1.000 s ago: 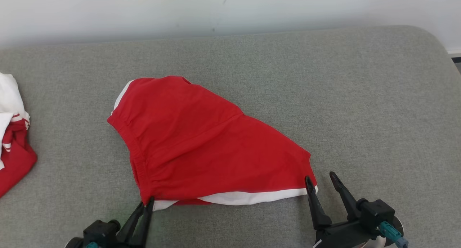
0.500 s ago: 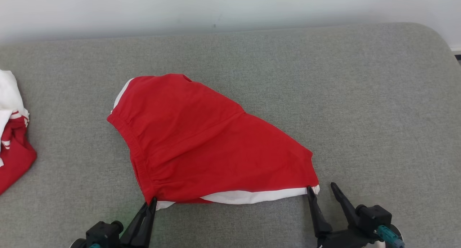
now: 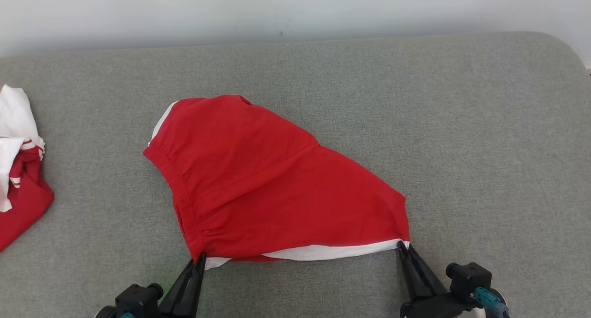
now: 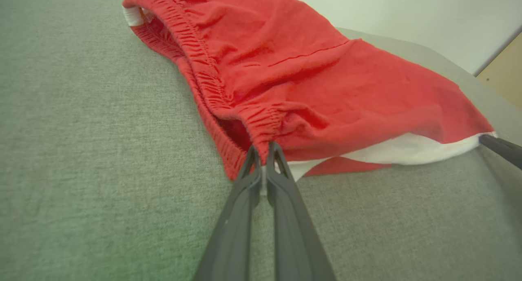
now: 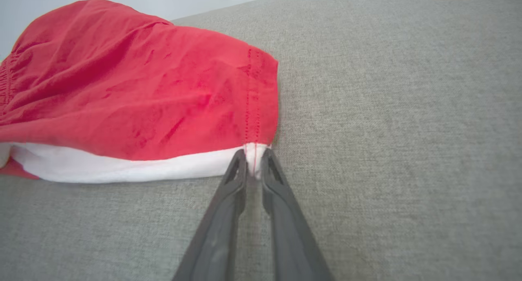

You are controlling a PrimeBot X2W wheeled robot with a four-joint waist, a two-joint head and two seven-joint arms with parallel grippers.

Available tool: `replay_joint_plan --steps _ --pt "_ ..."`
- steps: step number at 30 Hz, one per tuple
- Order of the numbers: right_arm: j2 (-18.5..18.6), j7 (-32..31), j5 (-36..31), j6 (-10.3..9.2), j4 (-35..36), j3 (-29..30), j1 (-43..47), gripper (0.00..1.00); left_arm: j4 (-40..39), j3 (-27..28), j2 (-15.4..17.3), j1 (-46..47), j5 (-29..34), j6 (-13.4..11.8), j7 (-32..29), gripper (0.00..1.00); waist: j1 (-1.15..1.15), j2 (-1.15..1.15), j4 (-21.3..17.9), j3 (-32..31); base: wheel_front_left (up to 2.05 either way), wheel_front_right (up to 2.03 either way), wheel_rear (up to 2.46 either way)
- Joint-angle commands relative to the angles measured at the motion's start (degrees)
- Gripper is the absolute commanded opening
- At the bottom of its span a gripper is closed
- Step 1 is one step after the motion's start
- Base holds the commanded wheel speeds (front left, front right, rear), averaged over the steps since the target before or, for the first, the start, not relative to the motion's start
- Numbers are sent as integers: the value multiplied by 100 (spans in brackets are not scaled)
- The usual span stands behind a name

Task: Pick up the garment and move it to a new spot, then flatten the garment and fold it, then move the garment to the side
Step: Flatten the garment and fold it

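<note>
The garment (image 3: pixel 277 189), red shorts with white trim, lies spread in the middle of the grey cushion (image 3: pixel 485 138), near edge toward the robot. The left gripper (image 3: pixel 199 259) is pinched tight on the waistband corner and the right gripper (image 3: pixel 402 246) is closing on the white hem corner, probably so both near corners can lift together for a fold. Whether each pinch catches both layers is unclear.

A: Entry one, furniture?
B: A grey upholstered surface (image 3: pixel 461 124) is spreading wide, its far right corner (image 3: pixel 561 50) curving round.
A: Entry two, backdrop?
B: A pale wall (image 3: pixel 184 13) is running behind it, evenly lit; a tan panel (image 4: pixel 507 69) is adjoining.
</note>
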State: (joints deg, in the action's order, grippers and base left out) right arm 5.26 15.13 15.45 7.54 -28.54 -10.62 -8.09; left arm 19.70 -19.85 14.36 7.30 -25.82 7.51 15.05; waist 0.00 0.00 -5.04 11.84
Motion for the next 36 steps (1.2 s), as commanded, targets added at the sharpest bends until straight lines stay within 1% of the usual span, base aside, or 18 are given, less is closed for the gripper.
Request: replay_joint_plan --steps 1,5,8,14,17,22,23,27,29,32,34,36 --pt "18 1 62 -11 9 -23 -41 0 -20 10 -11 -38 30 -7 19 0 0 0 4 -19 0 0 0" --pt "11 1 75 -11 182 -13 2 0 -61 63 9 -63 61 -7 19 0 0 0 4 -104 0 0 0" --pt "17 1 105 -11 451 58 57 0 -203 143 39 -88 120 -7 19 0 0 0 8 -214 0 0 0" --pt "3 1 249 -11 1482 282 -99 0 -860 421 257 66 323 -9 18 0 0 0 13 -607 0 0 0" --pt "56 1 408 -12 1968 295 -320 0 -1162 478 541 239 341 -11 18 0 0 0 8 -877 0 0 0" --pt "307 2 589 -12 2571 216 -952 0 -1519 352 1273 856 210 -12 19 0 0 0 -6 -1195 0 0 0" --pt "307 2 589 -12 2571 216 -952 0 -1519 352 1273 856 210 -12 19 0 0 0 -6 -1195 0 0 0" --pt "532 1 759 -12 2888 168 -1549 0 -1705 209 1871 1573 -56 -13 13 0 0 0 10 -1271 0 0 0" --pt "638 1 842 -13 2945 139 -1829 0 -1740 100 2133 1948 -146 -13 -109 0 0 0 15 -1250 0 0 0" --pt "817 1 900 -13 2824 8 -2221 0 -1713 -136 2387 2433 -352 -13 -358 0 0 0 8 -1120 0 0 0" --pt "947 0 940 -12 2608 -125 -2476 0 -1684 -332 2426 2749 -491 -12 -500 0 0 0 13 -900 0 0 0" --pt "1070 1 990 -12 2365 -273 -2789 0 -1577 -584 2396 3042 -650 -12 -634 0 0 0 20 -573 0 0 0"
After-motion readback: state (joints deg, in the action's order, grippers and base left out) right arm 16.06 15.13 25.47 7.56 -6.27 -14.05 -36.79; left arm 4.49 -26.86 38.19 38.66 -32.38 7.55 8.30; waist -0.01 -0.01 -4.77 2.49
